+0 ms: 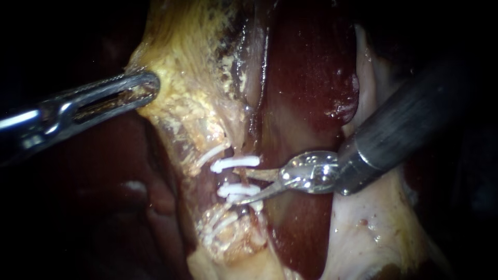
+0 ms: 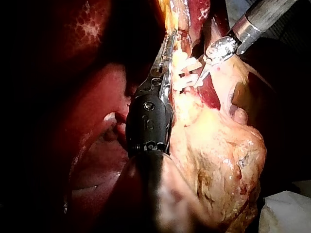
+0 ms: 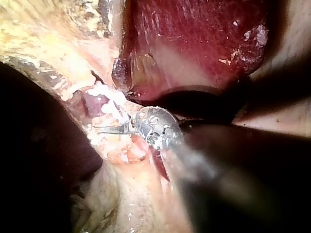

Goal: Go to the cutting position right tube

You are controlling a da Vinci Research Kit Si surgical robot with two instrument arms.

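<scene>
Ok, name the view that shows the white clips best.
The endoscope view: both white clips lie side-on, clearly apart, only the right instrument's tip partly in front of the lower one. The left wrist view shows them smaller, bunched beside the right instrument's tip. The right wrist view shows only pale, blurred patches ahead of that instrument.

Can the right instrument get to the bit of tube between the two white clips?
Probably yes. The right instrument has its end effector open, the upper blade between the two clips, the lower blade across the lower clip. Nothing seems to block it.
</scene>
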